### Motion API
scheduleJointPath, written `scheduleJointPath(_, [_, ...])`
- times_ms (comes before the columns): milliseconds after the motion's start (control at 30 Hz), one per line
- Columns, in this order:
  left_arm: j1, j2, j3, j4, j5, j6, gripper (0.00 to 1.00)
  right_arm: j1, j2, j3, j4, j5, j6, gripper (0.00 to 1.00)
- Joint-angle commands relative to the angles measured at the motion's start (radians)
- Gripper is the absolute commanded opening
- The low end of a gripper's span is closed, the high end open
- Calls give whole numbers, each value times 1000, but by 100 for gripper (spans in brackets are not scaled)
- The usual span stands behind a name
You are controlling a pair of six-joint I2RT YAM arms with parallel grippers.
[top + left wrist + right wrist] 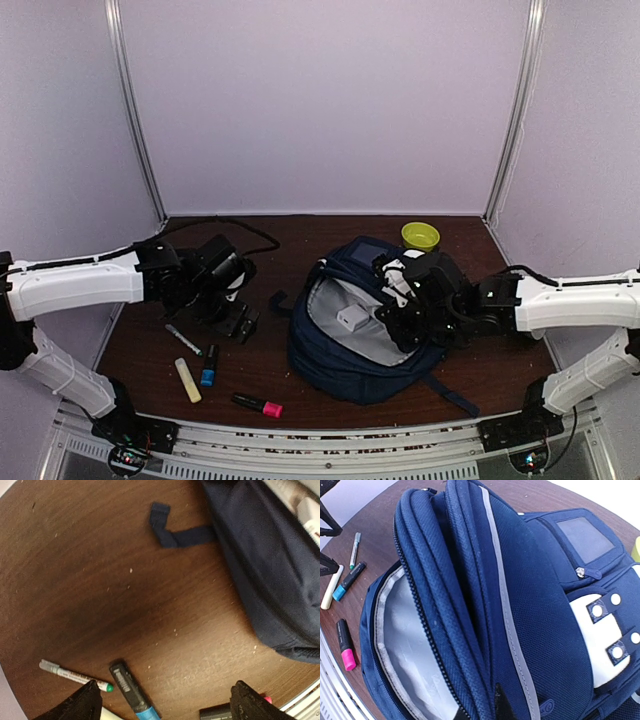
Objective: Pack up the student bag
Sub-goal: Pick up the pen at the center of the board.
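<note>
Altogether: one student bag (330, 365), four markers (208, 366), one bowl (420, 236).

Robot lab test cell. I sit boxed in by plain pale panels (320, 100) on metal posts (135, 110), over a brown wooden table (255, 350) with an aluminium rail (330, 452).

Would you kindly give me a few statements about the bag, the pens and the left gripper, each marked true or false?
1. The student bag is zipped shut. False: its main compartment gapes open, showing the grey lining.
2. A pink highlighter lies on the table, left of the bag. True.
3. The left gripper holds the blue marker. False: its jaws stand wide open and empty, and the marker lies on the table.
4. A yellow-green bowl sits behind the bag. True.
</note>
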Motion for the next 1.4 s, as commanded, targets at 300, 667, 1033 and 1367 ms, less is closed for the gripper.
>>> scheduleJointPath(300, [13,-22,-120,-192,53,-322,86,-80,40,-32,136,-63,-20,0])
scheduleJointPath(667, [86,9,-246,-64,164,-325,68,-103,30,-55,162,-83,-2,0])
scheduleJointPath(1033, [91,49,-327,2,171,-365,49,-116,60,-37,151,-109,0,0])
scheduleJointPath(1367, [93,62,-367,73,151,-372,23,-121,86,-16,139,-118,0,0])
